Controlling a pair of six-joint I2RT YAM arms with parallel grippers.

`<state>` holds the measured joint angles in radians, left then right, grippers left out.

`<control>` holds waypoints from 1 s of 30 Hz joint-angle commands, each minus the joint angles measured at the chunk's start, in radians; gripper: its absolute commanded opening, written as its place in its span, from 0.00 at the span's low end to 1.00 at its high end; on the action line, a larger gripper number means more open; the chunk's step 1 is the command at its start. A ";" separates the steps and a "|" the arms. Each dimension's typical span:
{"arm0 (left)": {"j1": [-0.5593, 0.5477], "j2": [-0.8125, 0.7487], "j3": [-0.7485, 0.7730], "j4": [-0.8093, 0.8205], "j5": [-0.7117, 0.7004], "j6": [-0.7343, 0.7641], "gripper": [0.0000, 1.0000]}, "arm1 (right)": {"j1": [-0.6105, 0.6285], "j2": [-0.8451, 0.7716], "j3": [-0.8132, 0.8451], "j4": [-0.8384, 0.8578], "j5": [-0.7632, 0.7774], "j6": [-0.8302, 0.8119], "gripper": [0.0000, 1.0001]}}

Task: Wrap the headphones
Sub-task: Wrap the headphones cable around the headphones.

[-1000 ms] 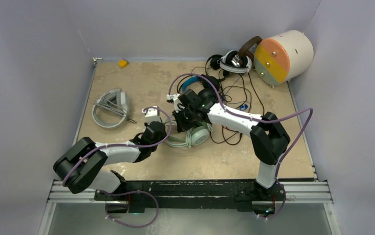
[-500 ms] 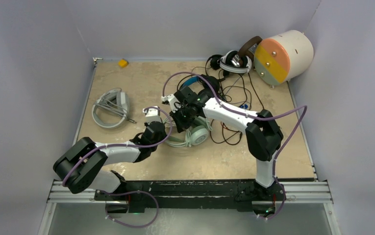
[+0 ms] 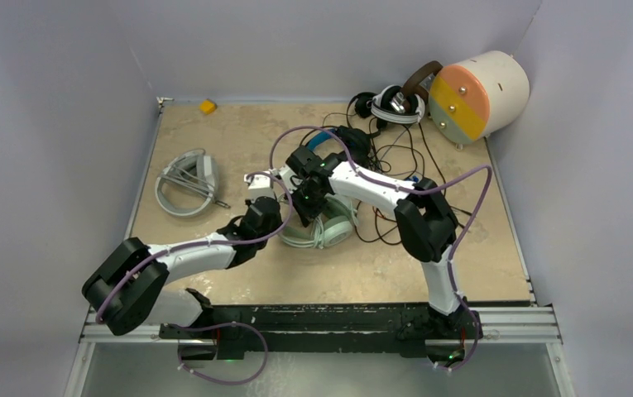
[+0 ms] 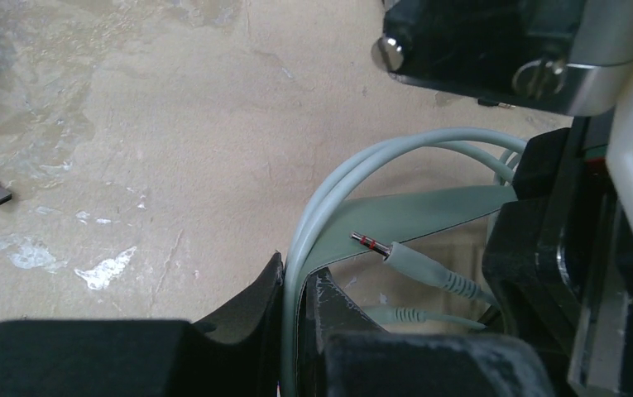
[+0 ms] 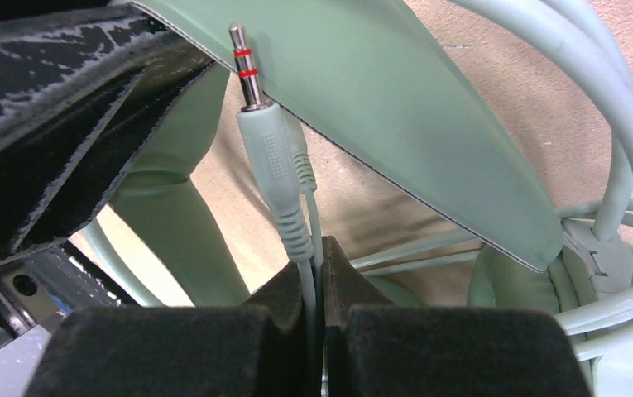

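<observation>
Where left arm meets elbow-bent right arm, jaws pinching headphones cable

You've got the mint-green headset lying mid-table, its pale cable looped by the headband and its jack plug pointing up. The white-grey headset lies flat at the left. The black-and-blue headset, black-and-white headset and brown headset are tangled at the far right.

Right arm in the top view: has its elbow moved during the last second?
Yes. The right arm's elbow has swung to the left. It is now farther from the table's right edge and closer to the mint-green headphones.
</observation>
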<state>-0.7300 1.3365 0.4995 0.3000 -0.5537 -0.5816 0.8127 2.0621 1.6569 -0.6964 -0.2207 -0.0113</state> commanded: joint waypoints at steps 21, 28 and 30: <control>0.096 -0.066 0.106 -0.042 0.120 -0.072 0.00 | 0.000 -0.118 -0.044 -0.045 -0.022 -0.126 0.00; 0.085 -0.061 0.121 -0.025 0.185 -0.010 0.00 | -0.001 -0.054 0.034 -0.078 0.004 -0.085 0.00; 0.063 -0.057 0.126 -0.014 0.212 0.017 0.00 | -0.001 -0.029 0.078 -0.080 0.007 -0.060 0.00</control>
<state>-0.6437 1.3159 0.5556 0.1802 -0.4221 -0.5972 0.8131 2.0010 1.6470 -0.7204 -0.2268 -0.1036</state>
